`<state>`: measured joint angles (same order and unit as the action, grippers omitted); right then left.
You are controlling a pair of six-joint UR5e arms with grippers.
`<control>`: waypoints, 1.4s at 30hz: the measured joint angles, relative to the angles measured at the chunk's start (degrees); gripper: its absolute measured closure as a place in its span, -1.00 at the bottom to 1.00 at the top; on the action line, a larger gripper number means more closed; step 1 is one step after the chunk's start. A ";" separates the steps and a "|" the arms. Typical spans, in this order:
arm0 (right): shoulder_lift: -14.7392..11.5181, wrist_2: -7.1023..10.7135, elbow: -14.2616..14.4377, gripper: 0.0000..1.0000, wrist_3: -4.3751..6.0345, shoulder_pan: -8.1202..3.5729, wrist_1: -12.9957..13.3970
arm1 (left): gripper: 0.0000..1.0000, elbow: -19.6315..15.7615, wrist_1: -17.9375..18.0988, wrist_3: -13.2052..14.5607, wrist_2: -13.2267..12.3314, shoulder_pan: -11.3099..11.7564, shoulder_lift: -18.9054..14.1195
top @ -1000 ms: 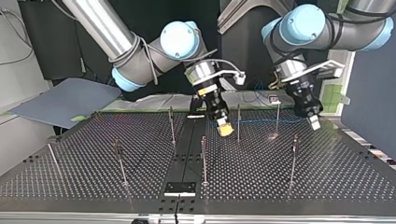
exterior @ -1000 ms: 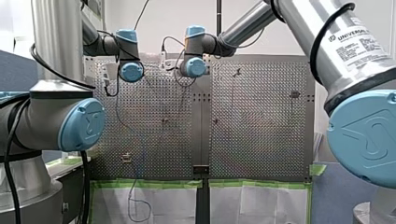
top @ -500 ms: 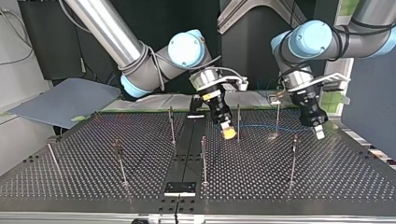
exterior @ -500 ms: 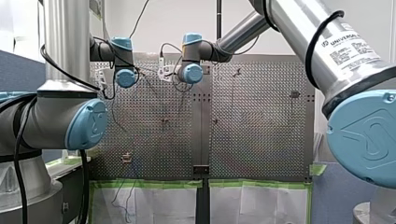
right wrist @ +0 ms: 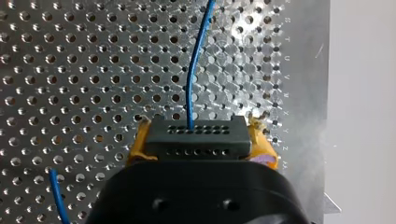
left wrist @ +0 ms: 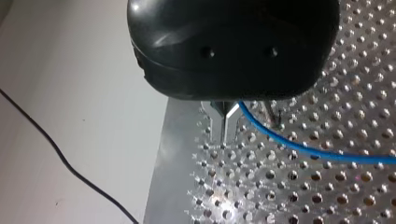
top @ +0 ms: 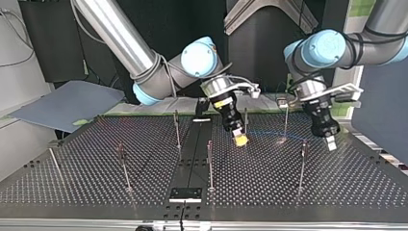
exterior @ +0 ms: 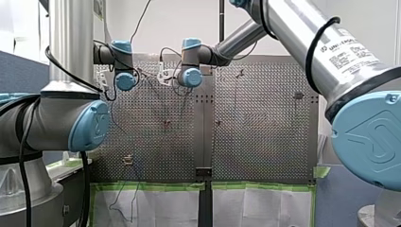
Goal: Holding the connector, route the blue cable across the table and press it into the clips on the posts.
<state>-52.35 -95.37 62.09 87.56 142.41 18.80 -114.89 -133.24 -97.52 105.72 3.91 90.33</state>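
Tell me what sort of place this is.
Probably a robotics lab bench: my left arm and my right arm work over a perforated metal table set with thin posts, handling a blue cable.

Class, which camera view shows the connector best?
The right wrist view: the connector sits close, clamped in my right hand. The top view shows only that hand's yellow pads; the front and left wrist views show no connector.

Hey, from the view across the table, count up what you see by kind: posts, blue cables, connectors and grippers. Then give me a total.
posts: 7
blue cable: 1
connector: 1
grippers: 2, my right gripper and my left gripper
Total: 11
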 joint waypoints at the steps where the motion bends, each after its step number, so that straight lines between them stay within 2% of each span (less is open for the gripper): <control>1: 0.11 -0.03 -0.30 1.00 0.00 -0.05 -0.07 | 1.00 0.06 0.08 -0.03 -0.09 0.17 0.08; 11: 0.29 0.10 -2.48 1.00 0.00 -0.39 -0.75 | 1.00 0.55 1.59 -0.77 -3.37 2.11 0.70; 20: 0.35 0.10 -3.12 1.00 0.00 -0.72 -0.83 | 1.00 3.16 2.15 -1.18 -5.63 2.80 4.20; 29: 0.35 0.17 -3.50 1.00 0.00 -1.42 -1.27 | 1.00 6.00 2.47 -1.80 -6.24 3.21 7.38; 36: 0.41 0.15 -3.69 1.00 0.00 -1.71 -1.49 | 1.00 6.13 2.30 -2.95 -6.84 3.65 7.59; 42: 0.78 0.07 -3.69 1.00 -0.01 -1.73 -2.05 | 1.00 6.11 0.14 -5.16 -6.45 3.70 7.60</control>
<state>-51.57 -95.31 58.40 87.55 140.68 16.75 -108.77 -133.10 -102.68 99.27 7.61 97.94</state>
